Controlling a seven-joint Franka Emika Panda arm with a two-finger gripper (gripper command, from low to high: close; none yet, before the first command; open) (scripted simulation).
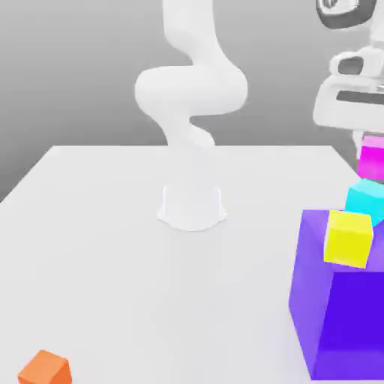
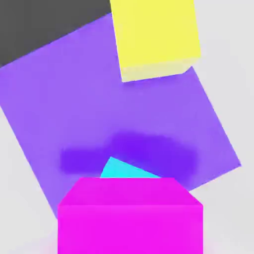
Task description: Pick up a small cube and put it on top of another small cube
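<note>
The small magenta cube [image 1: 372,162] is at the exterior view's right edge, directly over the small cyan cube [image 1: 365,199], and their faces appear to meet. The cyan cube rests on the top of the big purple block [image 1: 337,315]. My gripper [image 1: 367,139] hangs just above the magenta cube, its white hand reaching down from the upper right. In the hand view the magenta cube [image 2: 130,214] is close to the camera and covers most of the cyan cube [image 2: 124,170], of which a corner shows over the purple block [image 2: 74,114].
A yellow cube [image 1: 348,238] sits on the purple block's near top corner, close to the cyan cube, and shows in the hand view as well [image 2: 155,37]. An orange cube [image 1: 45,369] lies at the table's front left. The arm's base [image 1: 192,206] stands mid-table.
</note>
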